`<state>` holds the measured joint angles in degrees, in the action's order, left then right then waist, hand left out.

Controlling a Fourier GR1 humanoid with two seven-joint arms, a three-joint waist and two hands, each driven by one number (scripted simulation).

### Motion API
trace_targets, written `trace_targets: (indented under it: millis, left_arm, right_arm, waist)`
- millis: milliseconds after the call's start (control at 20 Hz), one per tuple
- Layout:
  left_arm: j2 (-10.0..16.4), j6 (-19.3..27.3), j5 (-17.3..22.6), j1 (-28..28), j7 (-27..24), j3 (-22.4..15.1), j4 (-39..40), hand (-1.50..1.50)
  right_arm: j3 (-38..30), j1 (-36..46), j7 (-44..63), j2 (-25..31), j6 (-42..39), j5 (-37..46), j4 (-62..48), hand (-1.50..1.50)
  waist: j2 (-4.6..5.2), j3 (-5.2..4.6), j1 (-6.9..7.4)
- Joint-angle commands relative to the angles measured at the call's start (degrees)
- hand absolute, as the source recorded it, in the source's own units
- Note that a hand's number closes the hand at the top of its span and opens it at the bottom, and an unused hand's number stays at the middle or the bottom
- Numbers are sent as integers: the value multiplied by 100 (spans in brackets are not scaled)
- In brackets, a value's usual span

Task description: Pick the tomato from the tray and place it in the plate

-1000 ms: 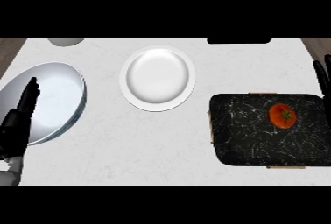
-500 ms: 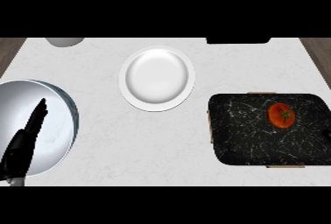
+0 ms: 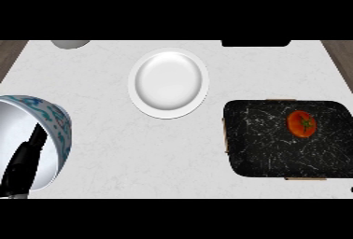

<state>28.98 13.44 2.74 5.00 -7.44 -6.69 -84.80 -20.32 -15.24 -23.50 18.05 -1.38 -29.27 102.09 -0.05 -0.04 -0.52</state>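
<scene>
Tomato (image 3: 301, 123) sits untouched on the black tray (image 3: 262, 154), well apart from the white plate (image 3: 169, 81). Right hand is now almost out of sight, only a tip showing low at the right edge. Bowl (image 3: 60, 128) at left has tipped, patterned wall showing. Left hand (image 3: 26, 156) shows edge-on against it; open or closed, cannot tell. Pick seemingly not begun.

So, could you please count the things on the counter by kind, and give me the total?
White plate: 1
Blue-patterned bowl: 1
Black marbled tray: 1
Tomato: 1
Cut off at the far edge, kind unclear: 2, a grey object and a black object
Total: 6
</scene>
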Motion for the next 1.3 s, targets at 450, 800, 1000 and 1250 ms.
trace_targets:
  millis: [450, 800, 1000, 1250]
  left_arm:
    - [-135, -133, -166, 265, -239, 64, -15, 0]
    - [-326, -113, -349, -47, 350, -1, -318, 0]
    - [-353, -225, -321, 225, -142, 164, -88, 0]
    - [-515, -380, -485, -26, -340, 256, 336, 0]
  right_arm:
    - [52, 63, 2457, 1905, -202, 1056, 70, -150]
    - [683, 953, 2901, 2165, -799, 1504, -752, -150]
    - [915, 932, 3170, 2429, -1099, 1955, -709, -150]
    - [1159, 1438, 2742, 2280, -1485, 2508, -1654, -150]
  waist:
    - [12, -1, 106]
    - [16, 7, 122]
    - [8, 2, 103]
    - [9, 3, 63]
